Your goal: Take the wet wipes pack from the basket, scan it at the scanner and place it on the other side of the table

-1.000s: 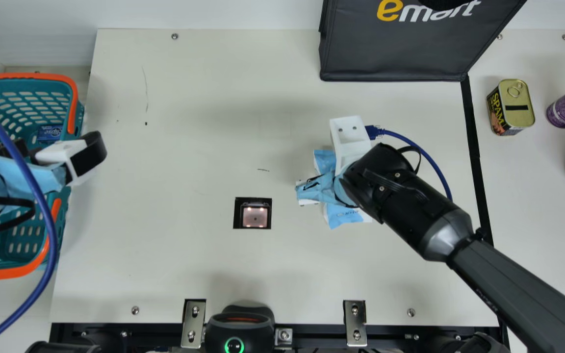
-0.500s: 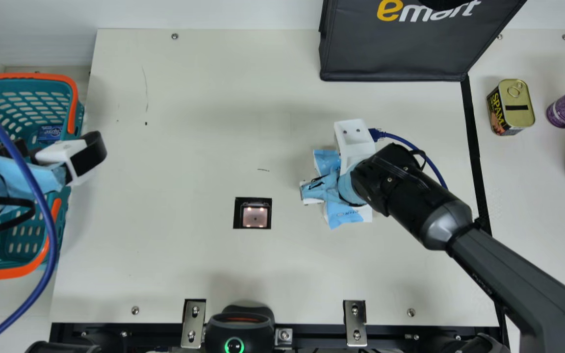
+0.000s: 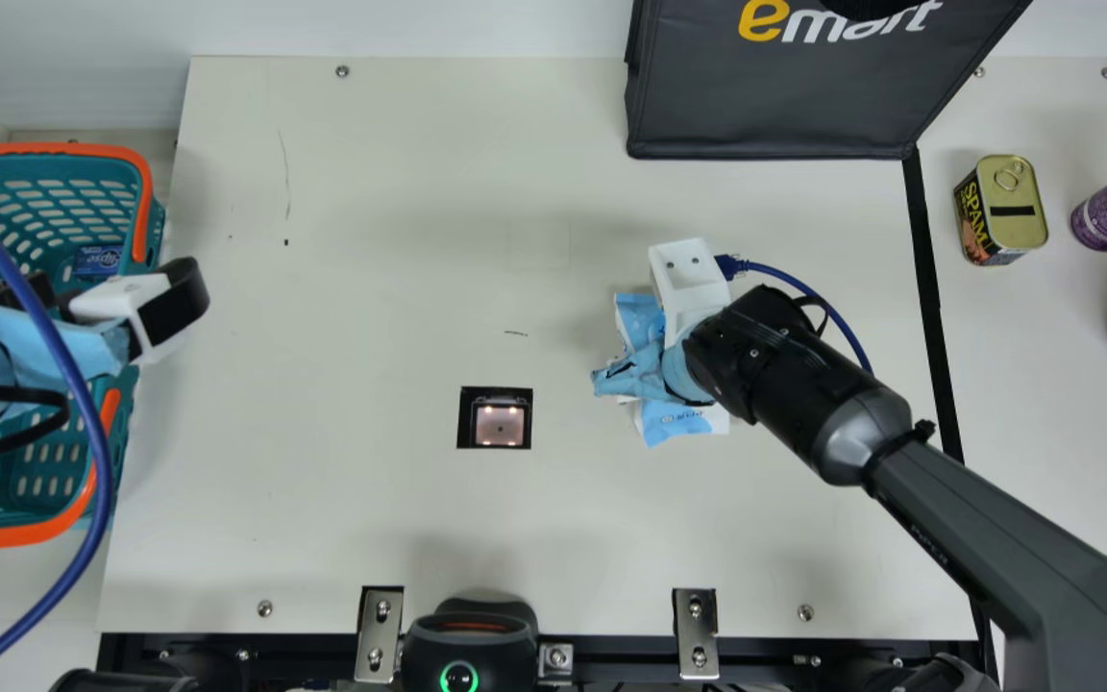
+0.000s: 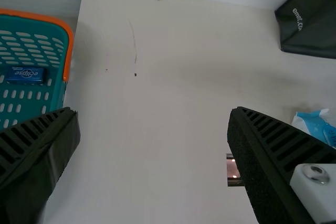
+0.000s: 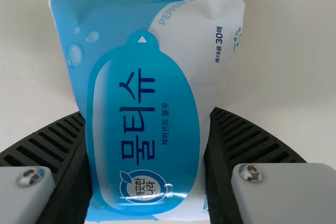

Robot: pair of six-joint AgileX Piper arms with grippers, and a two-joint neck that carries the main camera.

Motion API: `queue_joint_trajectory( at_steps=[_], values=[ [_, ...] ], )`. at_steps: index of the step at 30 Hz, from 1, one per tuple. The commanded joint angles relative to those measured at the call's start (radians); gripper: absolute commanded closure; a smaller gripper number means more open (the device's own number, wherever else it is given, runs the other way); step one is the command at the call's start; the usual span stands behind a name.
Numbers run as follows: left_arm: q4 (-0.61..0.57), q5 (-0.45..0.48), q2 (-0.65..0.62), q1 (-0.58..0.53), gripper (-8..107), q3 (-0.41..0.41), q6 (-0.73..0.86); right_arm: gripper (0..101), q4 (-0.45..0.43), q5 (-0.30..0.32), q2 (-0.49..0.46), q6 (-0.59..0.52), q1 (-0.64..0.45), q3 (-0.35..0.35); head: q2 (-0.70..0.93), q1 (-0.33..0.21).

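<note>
Cream table [image 3: 371, 240]. Main view: right gripper [image 3: 650, 370] over wet wipes pack [image 3: 678, 423]; left gripper [image 3: 111, 288] at basket [image 3: 143, 192]. Left wrist: fingers spread, scanner [image 4: 234, 169] partly behind one. Right wrist: pack pinched between both fingers.

Bright, diffuse light covers the surface [image 3: 352, 500] in the main view, with soft shadows beside the basket [image 3: 44, 149] and pack [image 3: 683, 423] and bright spots in the scanner [image 3: 501, 428], while the left wrist view looks dimmer, its fingers [image 4: 37, 150] nearly black.
</note>
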Motion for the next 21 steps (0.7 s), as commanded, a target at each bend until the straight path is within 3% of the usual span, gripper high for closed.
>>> queue_joint_trajectory(
  at_steps=[1,4,5,14,21],
  values=[
    [0.0,0.0,0.0,0.0,9,0.0,0.0,80,-0.006,0.005,-0.006,0.003,0.001,-0.004,0.0,-0.029],
    [0.0,0.0,0.0,0.0,9,0.0,0.0,100,-0.013,0.017,-0.019,0.004,0.002,-0.012,0.0,-0.029],
    [0.0,0.0,0.0,0.0,9,0.0,0.0,101,-0.015,0.023,-0.025,0.005,0.003,-0.016,0.0,-0.029],
    [0.0,0.0,0.0,0.0,9,0.0,0.0,101,-0.029,0.097,-0.084,0.0,0.016,-0.062,0.0,-0.029],
    [0.0,0.0,0.0,0.0,9,0.0,0.0,101,-0.014,0.133,-0.126,-0.038,-0.021,-0.077,-0.163,-0.029]
  ],
)
